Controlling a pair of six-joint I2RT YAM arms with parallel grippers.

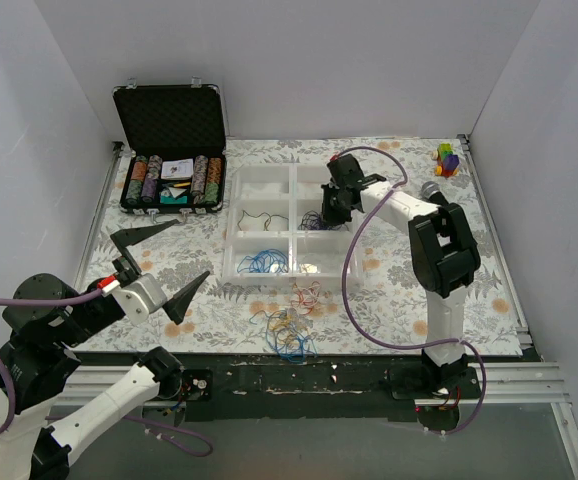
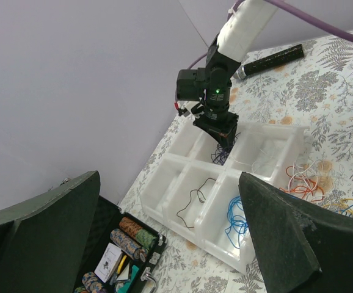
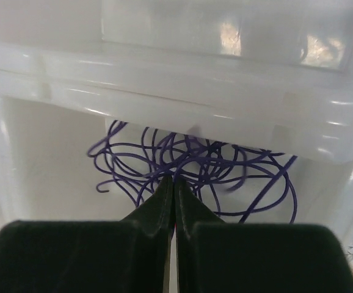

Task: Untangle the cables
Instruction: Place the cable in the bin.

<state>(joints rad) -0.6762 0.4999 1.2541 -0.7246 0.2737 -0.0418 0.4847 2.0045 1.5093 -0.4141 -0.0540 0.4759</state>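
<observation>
- Right pincer (image 3: 174, 180) is sitting squeezed shut, its tips meeting right at a bunch of purple cables (image 3: 195, 166). Can't tell if it's actually pinching a strand.
- That bunch is lying in the middle right compartment of the white tray (image 1: 294, 232).
- Blue cables (image 1: 262, 262) are resting in the tray's near left compartment.
- A mixed tangle of cables (image 1: 287, 335) is lying on the table just in front of the tray.
- Left pincer (image 1: 192, 247) is hanging spread wide, holding nothing, off to the tray's left.
</observation>
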